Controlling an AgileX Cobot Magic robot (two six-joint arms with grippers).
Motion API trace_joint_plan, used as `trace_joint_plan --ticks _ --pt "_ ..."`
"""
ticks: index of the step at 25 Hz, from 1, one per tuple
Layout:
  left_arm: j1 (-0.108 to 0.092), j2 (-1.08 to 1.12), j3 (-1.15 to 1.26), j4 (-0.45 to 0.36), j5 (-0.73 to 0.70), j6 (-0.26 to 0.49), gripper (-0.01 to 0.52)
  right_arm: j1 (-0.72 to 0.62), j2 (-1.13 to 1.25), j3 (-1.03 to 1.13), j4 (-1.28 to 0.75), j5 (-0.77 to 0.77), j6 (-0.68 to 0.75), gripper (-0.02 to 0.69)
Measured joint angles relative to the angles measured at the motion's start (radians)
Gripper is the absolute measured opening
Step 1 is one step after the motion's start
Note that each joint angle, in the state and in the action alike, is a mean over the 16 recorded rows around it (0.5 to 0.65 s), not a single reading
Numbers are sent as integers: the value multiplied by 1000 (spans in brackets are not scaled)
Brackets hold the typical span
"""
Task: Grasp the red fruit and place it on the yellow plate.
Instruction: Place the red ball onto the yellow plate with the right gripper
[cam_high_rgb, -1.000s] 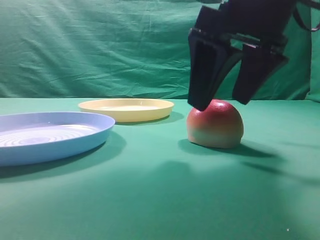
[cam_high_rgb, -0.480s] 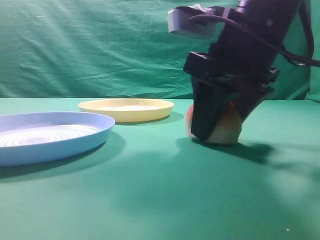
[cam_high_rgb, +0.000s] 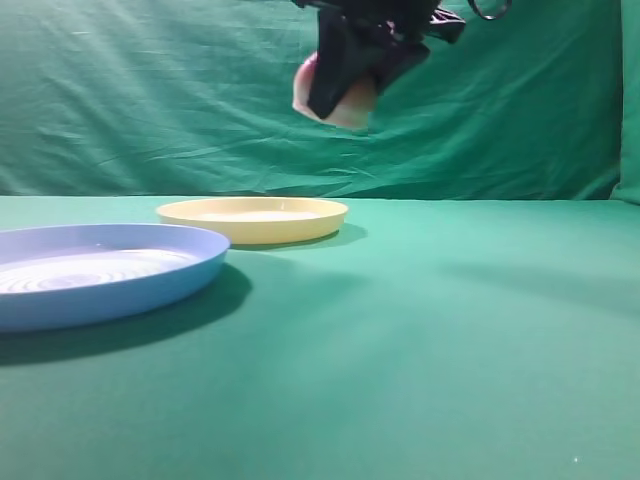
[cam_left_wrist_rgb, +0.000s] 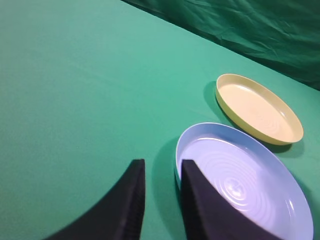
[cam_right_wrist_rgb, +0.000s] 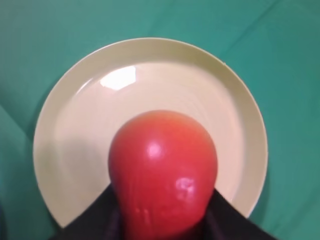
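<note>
The carry step is in hand: the right pincer (cam_high_rgb: 345, 85) pinches the red fruit (cam_high_rgb: 338, 95) near the top centre of the exterior high frame, well above the green surface (cam_high_rgb: 420, 350). Its dark fingers (cam_high_rgb: 330, 75) cover most of the fruit there, so only a pale-red edge and the lighter base show. In the right wrist view the fruit (cam_right_wrist_rgb: 163, 172) fills the lower middle of the frame, gripped at its lower sides by the pincer (cam_right_wrist_rgb: 160, 220), with the yellow plate (cam_right_wrist_rgb: 80, 130) spread out behind it; the fruit's outline falls wholly inside the plate's rim, which suggests it hangs nearly over the plate, though height and exact alignment are hard to judge from that angle alone.

The yellow plate (cam_high_rgb: 252, 219) sits at centre left of the exterior frame, with the light-blue plate (cam_high_rgb: 100, 270) in front of it at lower left. The left wrist view shows the two plates close together, the yellow one (cam_left_wrist_rgb: 260, 109) at upper right and the blue one (cam_left_wrist_rgb: 240, 180) at lower right. The left pincer (cam_left_wrist_rgb: 159, 200) at the bottom of that frame holds nothing, its fingers close together with a narrow gap between them.

The next move calls for a leftward descent until the flat base of the fruit rests on the plate's floor, then spreading the fingers. Letting go from this height would likely make the domed fruit bounce or roll off the low rim
</note>
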Motion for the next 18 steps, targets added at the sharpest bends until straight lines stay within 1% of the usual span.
trace_joint_plan --ticks 6,12,14,15,16,18 --pt "0 0 0 0 0 0 157 5 114 -115 16 -3 0 425" --pt "0 0 0 0 0 0 157 4 154 -203 27 62 0 579" --pt "0 0 0 0 0 0 157 1 149 -229 25 102 0 601" --pt "0 0 0 0 0 0 157 -1 142 -241 22 126 0 601" --pt "0 0 0 0 0 0 157 -3 133 -253 19 152 0 593" --pt "0 0 0 0 0 0 157 -9 110 -275 11 211 0 553"
